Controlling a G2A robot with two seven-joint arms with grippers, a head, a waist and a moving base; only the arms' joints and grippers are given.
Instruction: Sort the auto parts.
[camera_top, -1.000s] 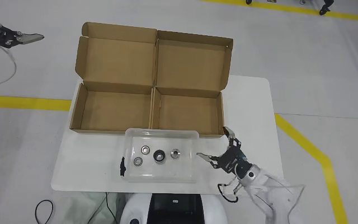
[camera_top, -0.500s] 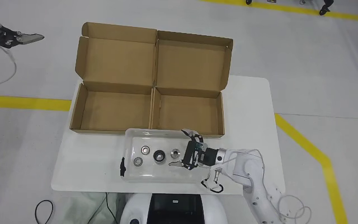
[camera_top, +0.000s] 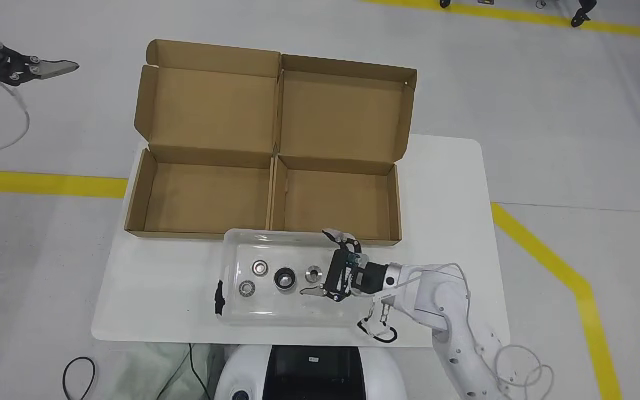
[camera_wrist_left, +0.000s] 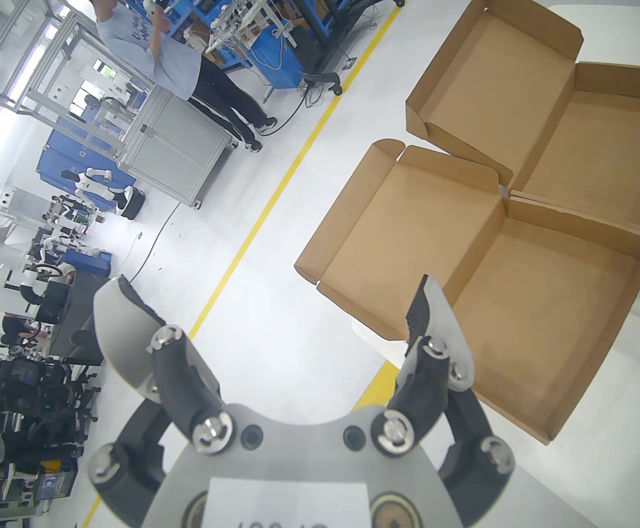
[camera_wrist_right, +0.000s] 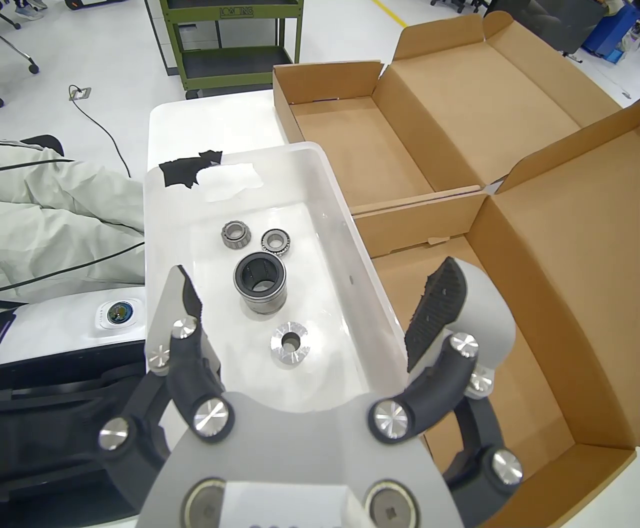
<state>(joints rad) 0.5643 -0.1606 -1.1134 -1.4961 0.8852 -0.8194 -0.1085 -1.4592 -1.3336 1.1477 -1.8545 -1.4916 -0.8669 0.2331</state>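
A clear plastic tray (camera_top: 290, 310) at the table's front holds the parts: two small tapered bearings (camera_top: 260, 267) (camera_top: 246, 289), a black-lined cylindrical bearing (camera_top: 284, 278) and a silver collar (camera_top: 314, 273). My right gripper (camera_top: 320, 266) hangs open over the tray's right end, its fingers straddling the collar. In the right wrist view the right gripper (camera_wrist_right: 312, 285) frames the collar (camera_wrist_right: 288, 343) and cylindrical bearing (camera_wrist_right: 260, 280), with the tapered bearings (camera_wrist_right: 236, 234) (camera_wrist_right: 276, 241) beyond. My left gripper (camera_top: 45, 68) is far off the table to the left, open and holding nothing (camera_wrist_left: 272, 300).
Two open cardboard boxes (camera_top: 200, 195) (camera_top: 335, 200) sit side by side behind the tray, lids folded back. A scrap of black tape (camera_top: 218, 297) sticks to the tray's left rim. Bare white table (camera_top: 445, 200) lies to the right of the boxes.
My right arm swung left from beside the tray's right edge to over the tray's right end, gripper still open. The left arm kept still.
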